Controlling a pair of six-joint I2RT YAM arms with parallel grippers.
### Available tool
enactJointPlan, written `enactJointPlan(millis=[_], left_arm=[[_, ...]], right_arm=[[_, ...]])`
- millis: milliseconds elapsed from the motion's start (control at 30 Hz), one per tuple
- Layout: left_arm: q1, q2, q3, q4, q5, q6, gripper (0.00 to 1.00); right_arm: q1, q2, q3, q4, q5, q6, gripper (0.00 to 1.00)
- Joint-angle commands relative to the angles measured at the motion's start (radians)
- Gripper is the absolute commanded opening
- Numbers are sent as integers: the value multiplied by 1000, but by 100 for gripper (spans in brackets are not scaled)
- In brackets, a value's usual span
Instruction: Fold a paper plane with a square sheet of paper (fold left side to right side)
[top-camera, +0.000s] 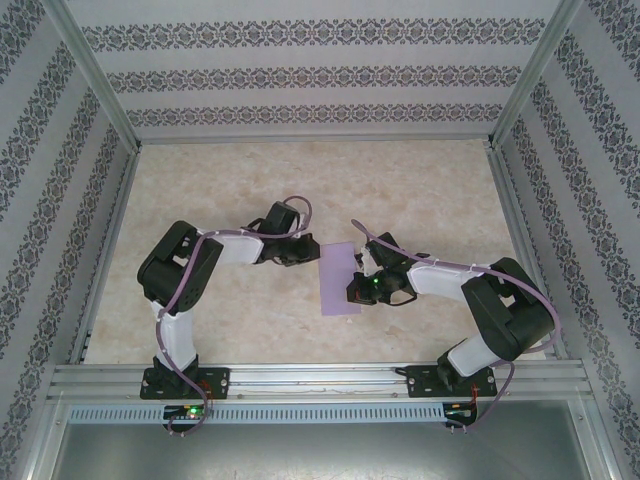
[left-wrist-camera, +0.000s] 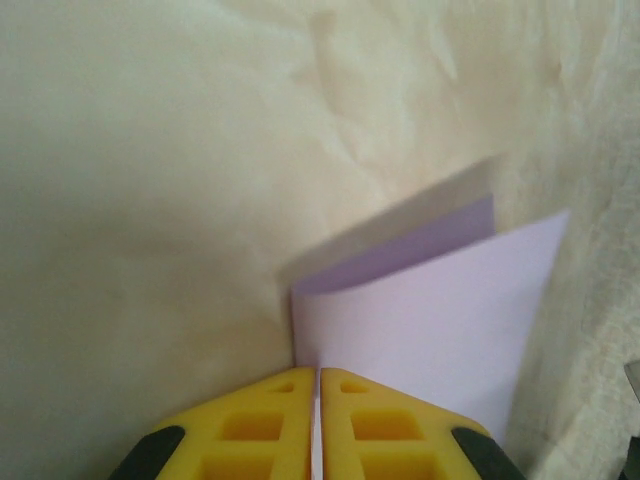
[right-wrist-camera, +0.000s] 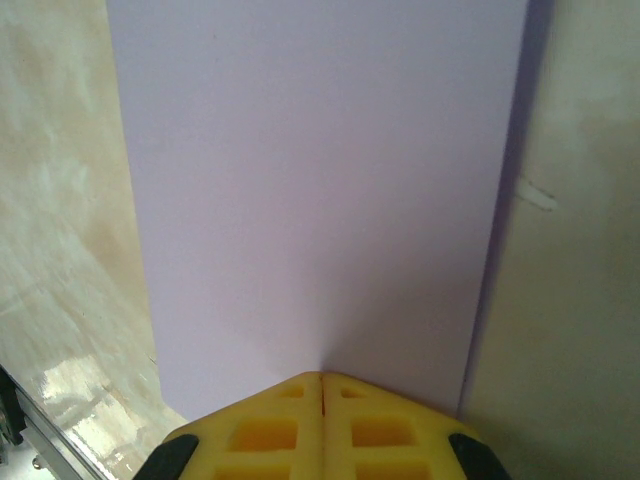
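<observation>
**Two tools, one fold**

My left tool (left-wrist-camera: 318, 378) pinches the left edge of the thin lavender-purple square sheet of paper (top-camera: 338, 280), doubled over on the tabletop (top-camera: 420, 190), long axis pointing away from me. My right tool (right-wrist-camera: 322, 380), closed, sits at its right edge.

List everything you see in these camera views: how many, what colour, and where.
square sheet of paper: one, lavender, mid-table between the grippers, one side lifted and curled over.
table: one, beige marbled, under everything.
patterned walls: three, white with dark bands, left, back and right.
metal rail: one, silver, near edge, carrying the arm bases.
cables: two, purple, along the arms.
left arm: one, black and white, left.
right arm: one, black and white, right.
left gripper: yellow fingers, shut on the sheet.
right gripper: yellow fingers, shut, at the sheet.
</observation>
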Motion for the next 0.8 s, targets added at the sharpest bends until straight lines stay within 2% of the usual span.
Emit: enactJointPlan(millis=[0,200,367,567,767], left_arm=[[34,21,36,-50,-78,53,10],[29,-69,-18,-24,-54,49,10],[-13,-134,-60,-6,-14,41,10],[-72,-99,-55,81,29,-2,10],[-74,-4,6,108,43,-9,10]], right_arm=[[-4,36,-37,-117,162,-11,0],[-4,28,-42,-99,147,2,0],[-4,31,-40,-96,151,3,0],[-2,44,-44,-90,154,7,0],[-1,44,-46,-88,152,8,0]])
